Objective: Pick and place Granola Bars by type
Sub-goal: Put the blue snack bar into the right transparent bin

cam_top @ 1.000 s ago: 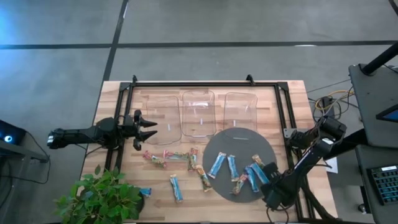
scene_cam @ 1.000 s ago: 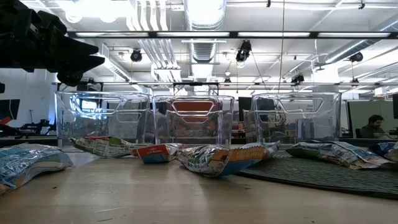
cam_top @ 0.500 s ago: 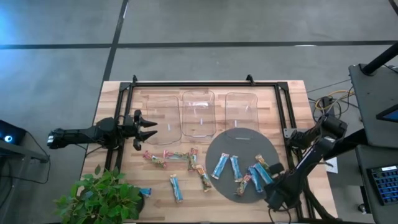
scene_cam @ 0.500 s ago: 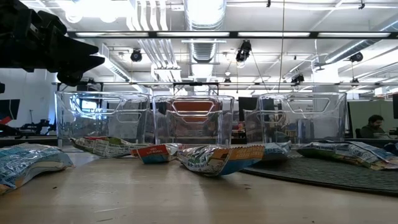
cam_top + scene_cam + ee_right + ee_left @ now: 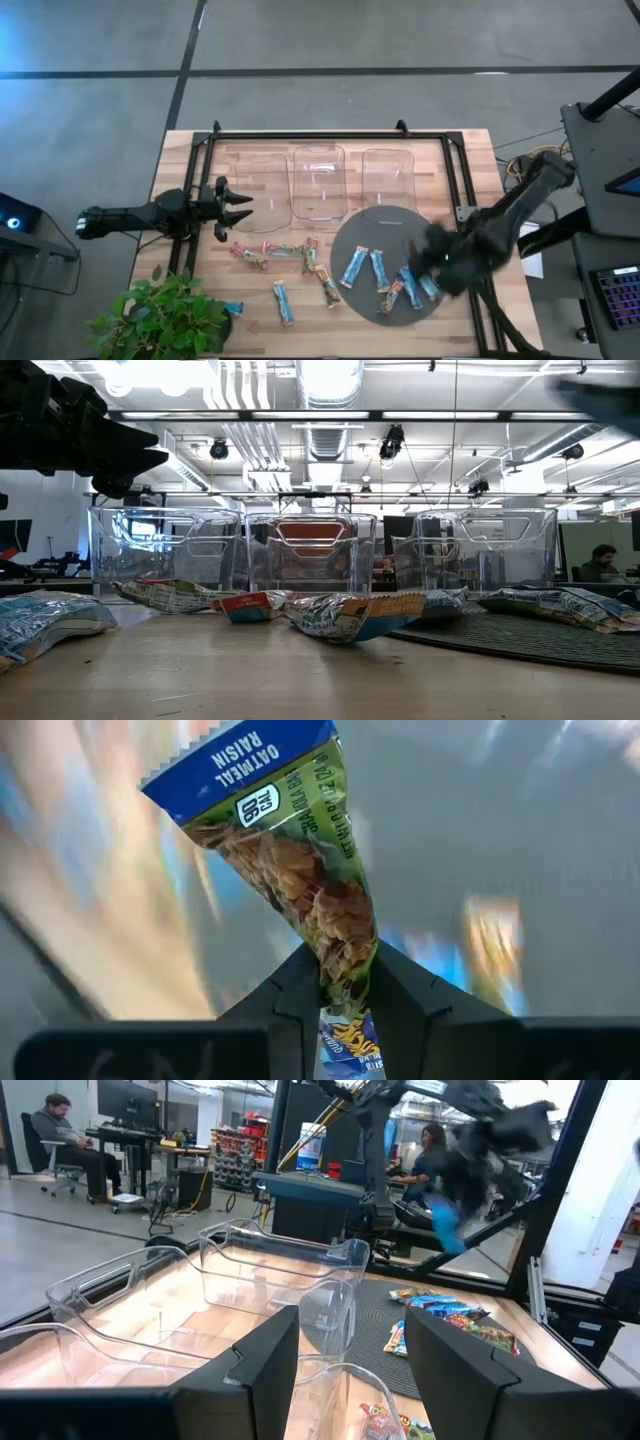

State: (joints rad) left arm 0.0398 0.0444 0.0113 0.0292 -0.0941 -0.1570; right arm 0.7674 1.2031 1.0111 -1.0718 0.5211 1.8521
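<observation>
My right gripper [image 5: 347,982] has its jaws pinched tight on one granola bar [image 5: 290,860], a blue-and-green wrapper printed OATMEAL RAISIN. The bar sticks straight out ahead of the jaws, long axis in line with the fingers, gripped partway along with wrapper showing on both sides of the fingers. In the high view the right arm [image 5: 480,240] is blurred over the right side of the grey round mat [image 5: 352,232], so I judge the bar is lifted clear of it, not resting.

What matters next: the three clear bins [image 5: 318,180] sit in a row at the far edge of the counter [image 5: 470,150], just beyond the mat. From the held bar the nearest one is the right bin [image 5: 387,178]. I can't tell which bin this type belongs in; all three look empty from here.

Other bars [image 5: 378,270] lie on the mat, several light blue ones side by side, well within the right arm's reach. A second loose line of bars [image 5: 275,251] lies on the bare wood left of the mat, closer to the left gripper [image 5: 232,204].

The left gripper hovers at the left of the counter, just beside the left bin [image 5: 258,190], jaws partly open, nothing in them. The left wrist view shows bin walls and the mat with bars on it past its fingers [image 5: 265,1365].

Risk: thin grip, bar could swing or slip on the way over.
</observation>
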